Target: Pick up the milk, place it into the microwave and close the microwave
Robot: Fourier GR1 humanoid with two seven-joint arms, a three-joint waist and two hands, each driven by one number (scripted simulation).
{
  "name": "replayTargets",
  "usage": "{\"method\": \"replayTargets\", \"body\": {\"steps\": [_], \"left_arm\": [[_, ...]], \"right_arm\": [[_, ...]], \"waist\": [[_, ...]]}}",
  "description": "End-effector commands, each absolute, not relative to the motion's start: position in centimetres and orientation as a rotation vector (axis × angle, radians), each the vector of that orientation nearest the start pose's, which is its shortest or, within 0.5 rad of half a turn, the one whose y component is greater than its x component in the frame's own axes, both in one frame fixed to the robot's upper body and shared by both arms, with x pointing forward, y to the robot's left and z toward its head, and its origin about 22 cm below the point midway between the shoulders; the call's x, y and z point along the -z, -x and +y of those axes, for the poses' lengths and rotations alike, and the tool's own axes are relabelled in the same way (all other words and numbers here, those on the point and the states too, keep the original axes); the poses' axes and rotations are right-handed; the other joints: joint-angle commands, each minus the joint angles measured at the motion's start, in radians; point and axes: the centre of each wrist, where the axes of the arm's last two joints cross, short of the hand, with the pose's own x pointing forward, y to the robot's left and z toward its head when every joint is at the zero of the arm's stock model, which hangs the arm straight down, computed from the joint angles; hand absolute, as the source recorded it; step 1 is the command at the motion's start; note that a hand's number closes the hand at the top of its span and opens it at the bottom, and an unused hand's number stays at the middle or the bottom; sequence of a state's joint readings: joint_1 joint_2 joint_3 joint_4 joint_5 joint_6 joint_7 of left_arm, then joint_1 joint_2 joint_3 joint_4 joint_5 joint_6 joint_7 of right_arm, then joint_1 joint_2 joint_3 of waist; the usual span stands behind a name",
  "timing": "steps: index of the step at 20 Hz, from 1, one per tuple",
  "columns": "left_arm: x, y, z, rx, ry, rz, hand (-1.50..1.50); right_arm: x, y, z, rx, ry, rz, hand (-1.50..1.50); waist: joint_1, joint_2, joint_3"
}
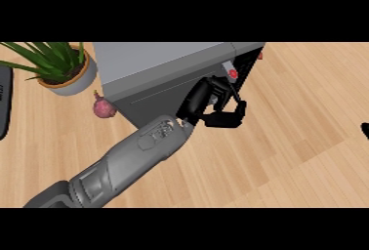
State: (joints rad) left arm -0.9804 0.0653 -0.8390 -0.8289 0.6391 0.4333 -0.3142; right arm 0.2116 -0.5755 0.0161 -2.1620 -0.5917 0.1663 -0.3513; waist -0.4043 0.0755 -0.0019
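Left forearm [122,168] angled up and rightward, left hand [209,100] with fingers curled, thumb below them, right hand [365,130] barely visible at right edge

Steep head-height view over counter [302,146]

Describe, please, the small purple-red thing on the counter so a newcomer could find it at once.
Start at the grey microwave at the counter's far side. To its left stands a potted plant with long green leaves. Between the two, just off the microwave's lower left corner, lies an onion: small, round and purple-red with a short pointed tip.
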Motion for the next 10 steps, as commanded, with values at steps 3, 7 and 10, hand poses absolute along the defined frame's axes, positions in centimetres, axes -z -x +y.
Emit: {"method": "replayTargets", "body": {"steps": [3, 7, 10], "left_arm": [[-8.6, -35.4, -1.9, 0.53, 0.325, -1.847, 1.5], [-8.2, -35.1, -1.9, 0.511, 0.318, -1.849, 1.5], [-7.8, -35.1, -1.7, 0.486, 0.298, -1.852, 1.5]], "right_arm": [[-14.8, -17.8, -30.2, -0.319, -0.395, -2.197, -1.5], [-15.2, -18.0, -30.7, -0.338, -0.376, -2.187, -1.5], [-16.0, -18.1, -31.2, -0.365, -0.356, -2.191, -1.5]], "waist": [[-0.035, 0.009, 0.003], [-0.048, 0.015, 0.003], [-0.054, 0.012, 0.002]]}}
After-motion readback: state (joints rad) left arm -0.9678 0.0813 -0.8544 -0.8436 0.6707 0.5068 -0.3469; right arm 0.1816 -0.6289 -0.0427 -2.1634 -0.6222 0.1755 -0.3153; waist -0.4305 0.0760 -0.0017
